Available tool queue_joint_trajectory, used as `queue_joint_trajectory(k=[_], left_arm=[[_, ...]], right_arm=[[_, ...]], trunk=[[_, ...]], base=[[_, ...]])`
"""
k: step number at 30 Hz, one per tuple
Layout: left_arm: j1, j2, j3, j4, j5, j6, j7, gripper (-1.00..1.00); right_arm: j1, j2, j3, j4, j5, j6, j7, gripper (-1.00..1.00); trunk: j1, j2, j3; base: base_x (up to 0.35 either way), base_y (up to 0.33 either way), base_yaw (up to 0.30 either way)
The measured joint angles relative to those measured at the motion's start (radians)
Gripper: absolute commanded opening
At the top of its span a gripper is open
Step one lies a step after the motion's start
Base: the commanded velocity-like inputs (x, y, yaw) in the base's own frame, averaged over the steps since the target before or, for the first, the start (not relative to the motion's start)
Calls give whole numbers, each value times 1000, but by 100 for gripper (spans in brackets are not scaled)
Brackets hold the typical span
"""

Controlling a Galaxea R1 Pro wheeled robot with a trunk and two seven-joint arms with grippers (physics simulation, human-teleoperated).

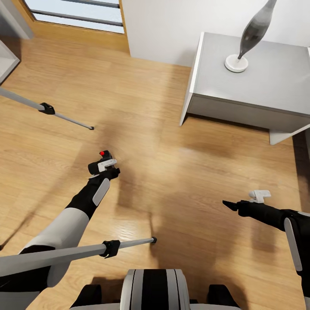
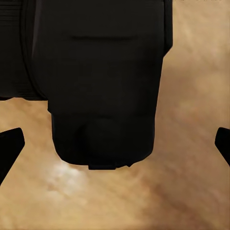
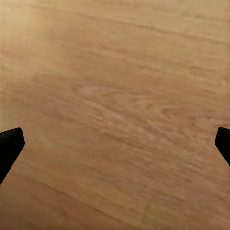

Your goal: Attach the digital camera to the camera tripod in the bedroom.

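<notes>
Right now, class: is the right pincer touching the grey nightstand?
Apart. The head view shows a broad stretch of bare wood floor between the right pincer and the nightstand.

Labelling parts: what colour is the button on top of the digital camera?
Bright red button on the digital camera, best in the head view.

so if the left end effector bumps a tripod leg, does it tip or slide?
Probably slides or pivots first: the tripod leg ends in a small foot on smooth wood floor. Tipping is plausible too, since the legs look long and thin. How much weight sits up top cannot be told.
</notes>
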Motion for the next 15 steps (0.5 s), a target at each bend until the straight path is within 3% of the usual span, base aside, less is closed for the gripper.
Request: queue_joint_trajectory(k=[15], left_arm=[[-9, 1, 2, 24, -1, 0, -2, 100]], right_arm=[[0, 0, 0, 0, 0, 0, 0, 100]], trunk=[[0, 0, 0]], base=[[0, 0, 0]])
